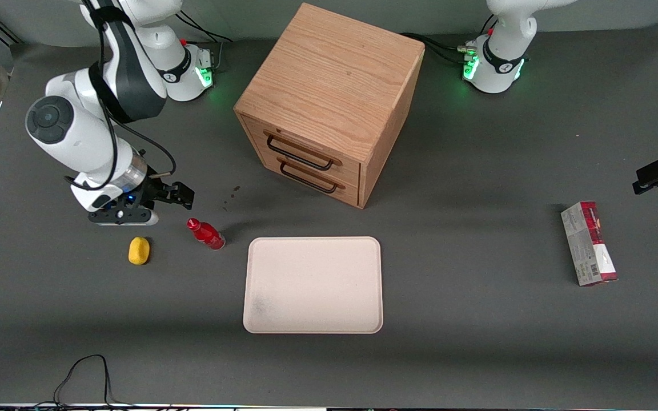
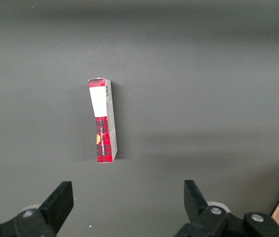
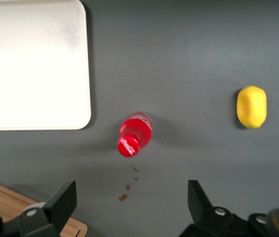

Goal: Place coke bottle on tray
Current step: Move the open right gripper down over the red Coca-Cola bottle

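Cream tray [image 1: 313,285] lay nearest the camera, coke bottle [image 1: 206,234] upright on the tabletop [image 1: 477,342] just beside the tray toward the working arm's end, pincer [image 3: 132,207] wide and empty above it, needing a straight centred descent onto the body.

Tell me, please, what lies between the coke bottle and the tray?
Only bare grey table separates the coke bottle from the tray, as the front view shows; the open gripper hovers nearby.

Robotics lab: two bench-mounted arm bases [image 1: 183,71] with green status lights, grey matted table [image 1: 477,342], loose cabling [image 1: 86,377], open gripper [image 1: 135,212] hovering.
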`<control>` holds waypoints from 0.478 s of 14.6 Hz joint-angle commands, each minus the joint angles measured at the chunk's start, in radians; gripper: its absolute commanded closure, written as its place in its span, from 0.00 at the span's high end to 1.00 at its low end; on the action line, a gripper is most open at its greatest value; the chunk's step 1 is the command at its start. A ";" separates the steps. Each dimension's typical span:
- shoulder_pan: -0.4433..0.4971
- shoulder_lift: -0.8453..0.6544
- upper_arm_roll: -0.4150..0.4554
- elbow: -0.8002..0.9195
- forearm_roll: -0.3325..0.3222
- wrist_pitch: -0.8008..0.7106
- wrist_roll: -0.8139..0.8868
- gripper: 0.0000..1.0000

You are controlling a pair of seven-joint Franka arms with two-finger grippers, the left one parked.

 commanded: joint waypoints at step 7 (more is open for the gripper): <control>0.026 0.153 -0.004 -0.001 0.012 0.179 0.021 1.00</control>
